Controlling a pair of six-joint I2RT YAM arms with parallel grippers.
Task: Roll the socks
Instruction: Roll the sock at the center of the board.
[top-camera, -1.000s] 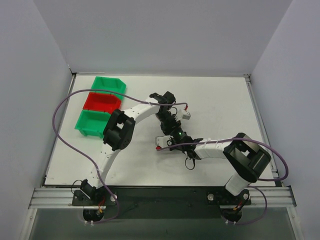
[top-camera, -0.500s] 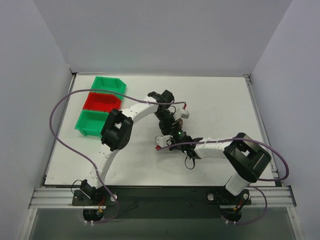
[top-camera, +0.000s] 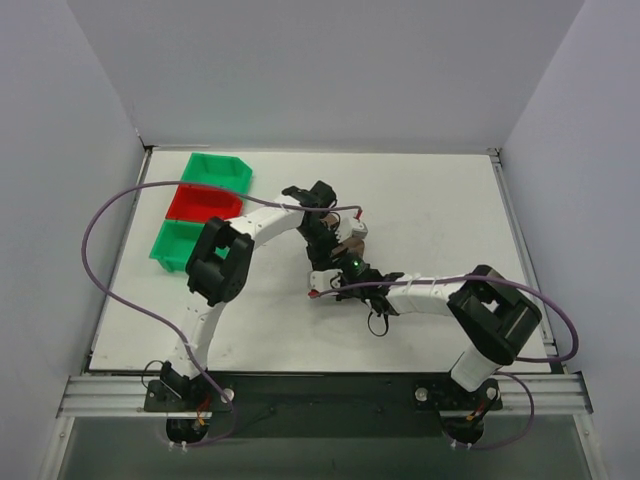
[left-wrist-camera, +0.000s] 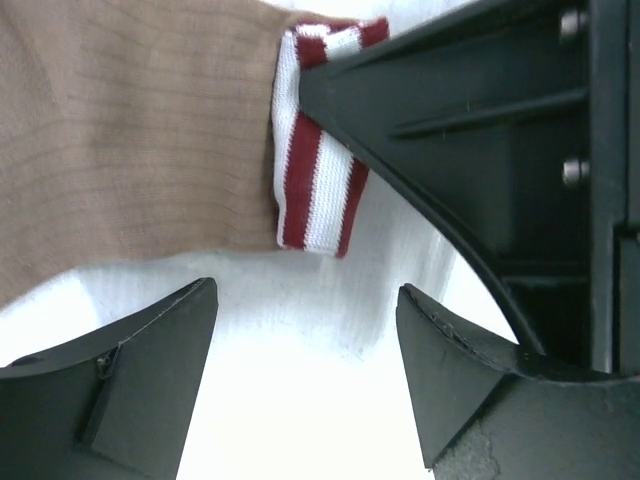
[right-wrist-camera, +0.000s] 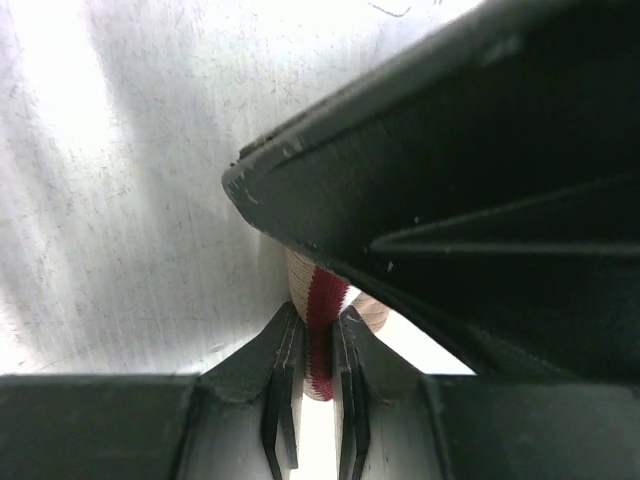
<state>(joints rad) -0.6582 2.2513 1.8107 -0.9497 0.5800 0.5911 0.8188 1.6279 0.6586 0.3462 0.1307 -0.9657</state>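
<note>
In the left wrist view the tan-brown sock lies on the white table, its red-and-white striped cuff toward the middle. My left gripper stands open just short of it, with only bare table between its fingertips. My right gripper is shut on a maroon fold of the sock, with the left gripper's black body close above it. From the top view both grippers meet mid-table, left gripper beyond the right gripper, and they hide most of the sock.
Three small bins stand in a row at the back left: a green bin, a red bin and another green bin. Purple cables loop off both arms. White walls enclose the table.
My left gripper has opened wide, and the left arm has swung a little to the left. The right gripper has kept its hold and barely moved.
</note>
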